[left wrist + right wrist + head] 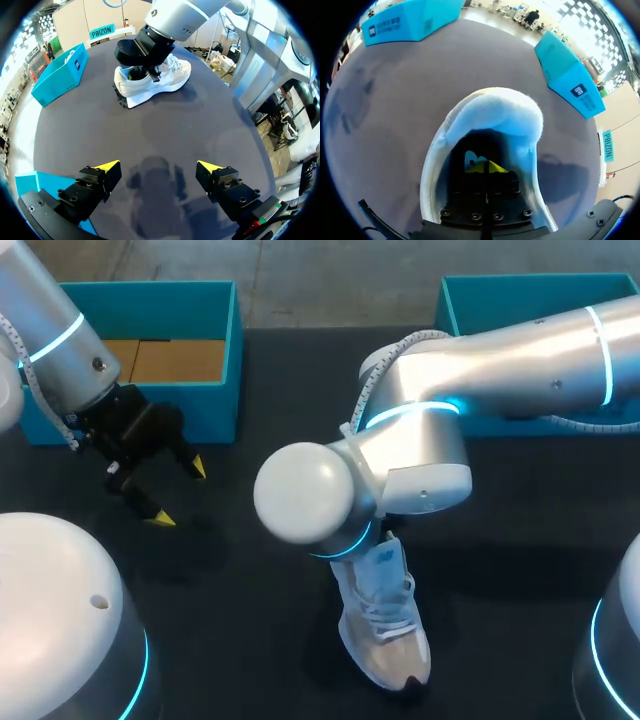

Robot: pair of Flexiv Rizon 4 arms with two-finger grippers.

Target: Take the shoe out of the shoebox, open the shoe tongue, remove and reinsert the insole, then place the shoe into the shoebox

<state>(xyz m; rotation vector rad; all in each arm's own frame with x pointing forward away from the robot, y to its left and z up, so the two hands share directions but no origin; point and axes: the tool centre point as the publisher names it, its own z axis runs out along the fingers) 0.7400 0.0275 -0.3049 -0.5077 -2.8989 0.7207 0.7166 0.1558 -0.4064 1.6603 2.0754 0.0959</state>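
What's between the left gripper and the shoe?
Nothing: only bare dark table separates the left gripper from the shoe, seen in the left wrist view.

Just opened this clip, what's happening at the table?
The white shoe is out of the boxes and lies on the dark table. The right gripper is pushed down inside the shoe's opening; whether it is pinching anything in there cannot be seen. The left gripper hangs open above the table, holding nothing, next to the left blue box. A second blue box sits at the far right.
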